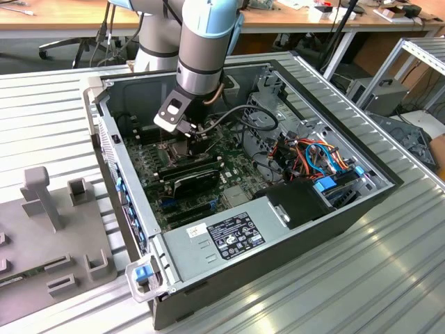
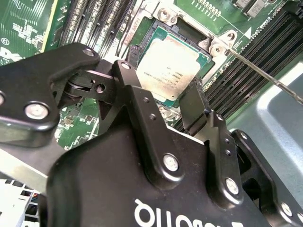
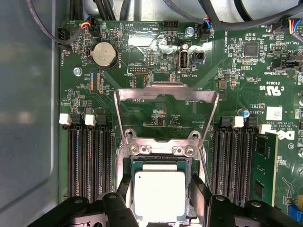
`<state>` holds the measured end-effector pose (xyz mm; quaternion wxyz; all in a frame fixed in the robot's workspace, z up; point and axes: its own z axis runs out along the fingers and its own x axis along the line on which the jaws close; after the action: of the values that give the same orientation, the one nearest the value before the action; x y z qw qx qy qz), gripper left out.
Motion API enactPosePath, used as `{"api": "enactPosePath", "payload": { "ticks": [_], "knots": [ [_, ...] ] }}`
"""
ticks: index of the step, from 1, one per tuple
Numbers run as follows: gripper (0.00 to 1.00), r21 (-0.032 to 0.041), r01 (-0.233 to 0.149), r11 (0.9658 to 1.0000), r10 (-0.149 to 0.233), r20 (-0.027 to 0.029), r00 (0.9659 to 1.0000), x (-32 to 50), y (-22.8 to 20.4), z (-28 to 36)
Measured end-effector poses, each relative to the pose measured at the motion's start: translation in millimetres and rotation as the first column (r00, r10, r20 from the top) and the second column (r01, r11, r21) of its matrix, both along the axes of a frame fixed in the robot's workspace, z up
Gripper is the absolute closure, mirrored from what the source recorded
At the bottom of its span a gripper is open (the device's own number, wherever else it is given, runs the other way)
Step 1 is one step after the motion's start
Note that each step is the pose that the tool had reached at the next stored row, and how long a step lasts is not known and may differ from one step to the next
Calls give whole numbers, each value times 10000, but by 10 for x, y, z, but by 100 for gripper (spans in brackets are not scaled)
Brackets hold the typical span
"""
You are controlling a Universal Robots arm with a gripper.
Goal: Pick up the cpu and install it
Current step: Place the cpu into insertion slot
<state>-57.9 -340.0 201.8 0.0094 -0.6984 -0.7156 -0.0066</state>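
The cpu [image 3: 159, 196], a thin square with a matt silver-grey lid on a green rim, lies flat in the socket of the green motherboard [image 3: 156, 118], between two banks of black memory slots [image 3: 90, 161]. The black, bolted gripper [image 3: 161, 184] straddles it at two opposite edges; whether it clamps the chip or has let go cannot be told. The socket's bare steel frame [image 3: 165, 94] is swung open beside it, and a round coin battery [image 3: 104, 54] sits further along the board. The board sits in an open steel case [image 1: 278, 257] holding orange and blue cables [image 1: 316, 156]. The case lies on a ribbed aluminium table [image 1: 55, 118] beside a grey moulded fixture [image 1: 42, 229], and wooden desks [image 1: 69, 14] stand behind.
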Motion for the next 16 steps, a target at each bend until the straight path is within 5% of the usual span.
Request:
{"api": "enactPosePath", "payload": {
  "ticks": [10, 11, 16],
  "knots": [
    [38, -3, -279, 9996, 279, -1, 9996, -12, 32, 1],
    [46, -5, -281, 9996, 281, -2, 9996, -12, 31, 1],
    [47, -2, -280, 9996, 280, -1, 9996, -12, 33, 0]
  ]
}}
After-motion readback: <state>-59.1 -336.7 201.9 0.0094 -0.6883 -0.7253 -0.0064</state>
